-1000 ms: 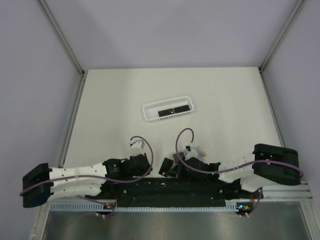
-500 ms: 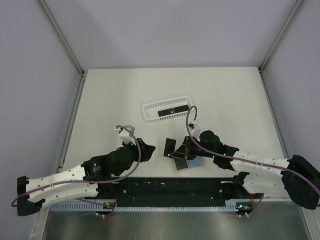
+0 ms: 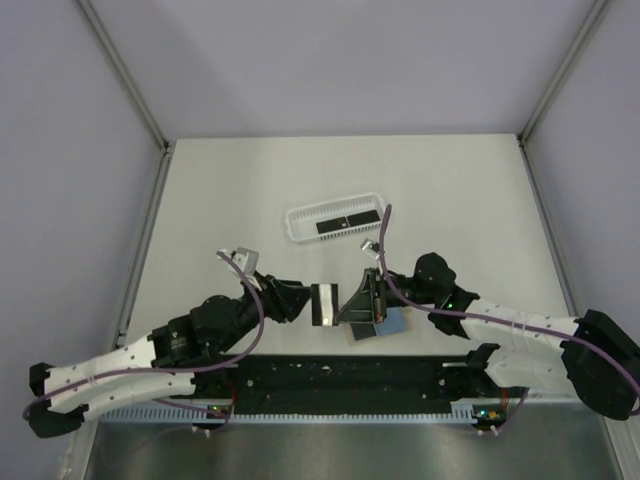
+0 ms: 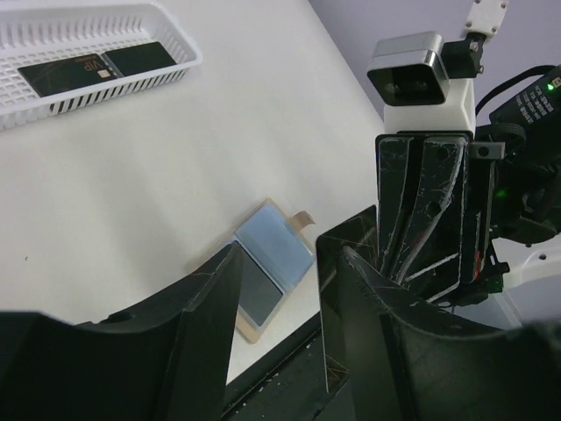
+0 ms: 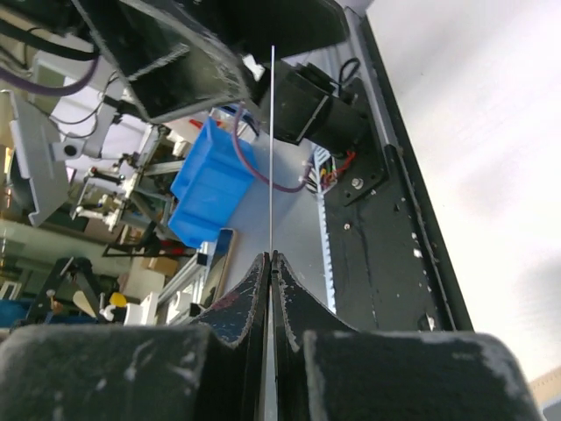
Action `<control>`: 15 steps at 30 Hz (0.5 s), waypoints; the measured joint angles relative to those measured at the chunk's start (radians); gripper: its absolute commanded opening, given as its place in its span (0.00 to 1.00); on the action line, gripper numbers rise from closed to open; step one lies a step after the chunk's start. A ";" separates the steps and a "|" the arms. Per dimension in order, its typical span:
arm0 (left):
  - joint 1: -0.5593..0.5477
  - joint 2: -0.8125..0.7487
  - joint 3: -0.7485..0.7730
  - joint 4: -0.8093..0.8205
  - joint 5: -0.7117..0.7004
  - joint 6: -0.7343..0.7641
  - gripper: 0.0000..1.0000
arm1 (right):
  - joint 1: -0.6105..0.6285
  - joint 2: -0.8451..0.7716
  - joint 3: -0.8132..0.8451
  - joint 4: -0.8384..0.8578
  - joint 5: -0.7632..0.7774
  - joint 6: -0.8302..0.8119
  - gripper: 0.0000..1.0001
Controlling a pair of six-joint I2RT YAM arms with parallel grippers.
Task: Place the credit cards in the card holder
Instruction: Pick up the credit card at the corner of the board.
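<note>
Black on its face and partly masked by both claws, a credit card (image 3: 325, 304) is seen from above between the left gripper (image 3: 303, 300) and the right gripper (image 3: 350, 306), raised over the near part of the table (image 3: 470, 200). Its long axis cannot be made out there. The card holder (image 3: 386, 324) lies on the table, half covered by the right gripper. Two black cards (image 3: 348, 222) lie end to end along the white basket (image 3: 298, 228).

From the left wrist, the left jaws are shown standing apart; whether they touch the credit card cannot be told. The card holder (image 4: 273, 250) lies flat and open, a blue-grey panel showing, one corner hidden by a finger.

From the right wrist, the credit card (image 5: 272, 149) is reduced to a thin pale line, edge-on. It is pinched between the closed right fingers and points straight out from them, towards the left gripper.
</note>
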 measured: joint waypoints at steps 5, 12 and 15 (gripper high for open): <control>0.000 0.007 0.000 0.029 0.051 0.032 0.39 | -0.011 0.024 0.000 0.093 -0.051 0.029 0.00; 0.000 0.026 -0.008 0.120 0.173 0.051 0.17 | -0.019 0.059 0.000 0.162 -0.082 0.069 0.00; 0.002 0.026 -0.016 0.151 0.201 0.052 0.03 | -0.026 0.059 -0.003 0.195 -0.087 0.086 0.00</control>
